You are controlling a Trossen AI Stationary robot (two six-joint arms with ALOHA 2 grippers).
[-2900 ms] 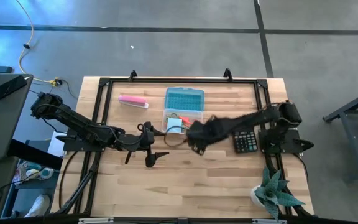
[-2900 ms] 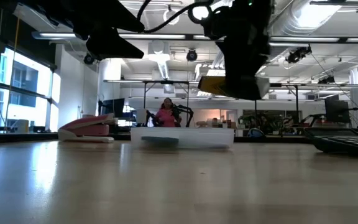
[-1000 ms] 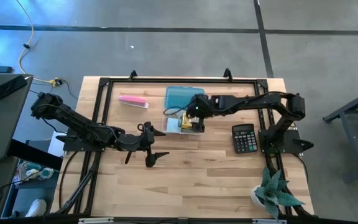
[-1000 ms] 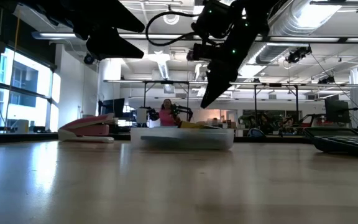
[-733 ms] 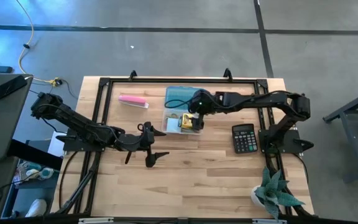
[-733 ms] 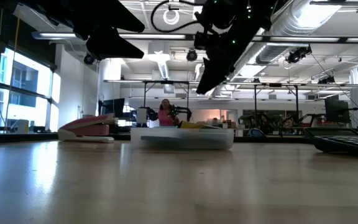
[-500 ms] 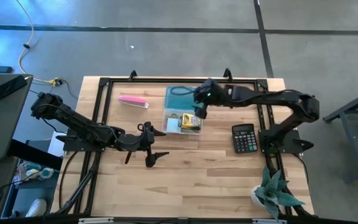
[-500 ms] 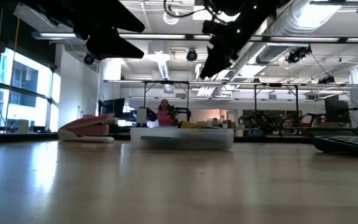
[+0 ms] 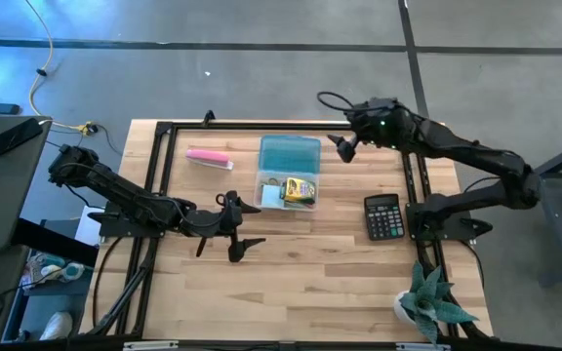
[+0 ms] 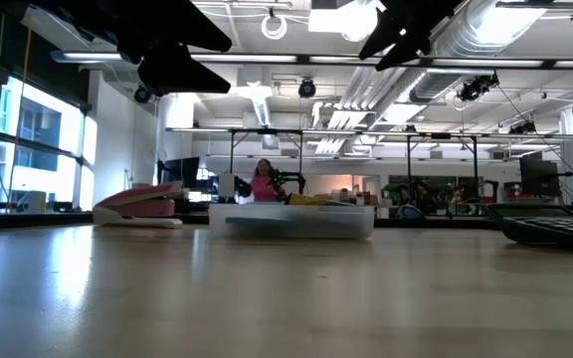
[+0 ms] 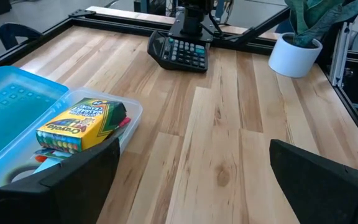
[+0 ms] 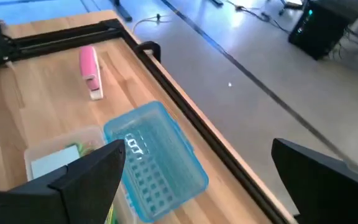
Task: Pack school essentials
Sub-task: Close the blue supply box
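A clear box [image 9: 283,191] sits in the middle of the table toward its far edge. The yellow-green crayon box [image 9: 301,191] [image 11: 82,124] lies in it on top of other stationery. The light-blue note pad [image 12: 53,163] and a green scissors handle [image 9: 273,182] show beside it. The marker and pencils are hidden. My right gripper [image 9: 342,148] [image 12: 194,186] is open, raised above the table's far right part, beyond the box's blue lid [image 9: 289,154]. My left gripper [image 9: 250,225] [image 11: 191,186] hangs open, left of the box and nearer the table's near edge.
The long pink bar [image 9: 208,158] lies toward the far left. The black calculator [image 9: 383,216] lies on the right and a potted plant [image 9: 432,297] stands at the near right corner. Bare wood [image 9: 301,283] spans the near half. A black frame rail [image 9: 281,125] runs along the far edge.
My right gripper has risen from above the clear box and drawn back toward the table's far right corner, its arm swinging outward. The crayon box has gone from my right gripper into the clear box.
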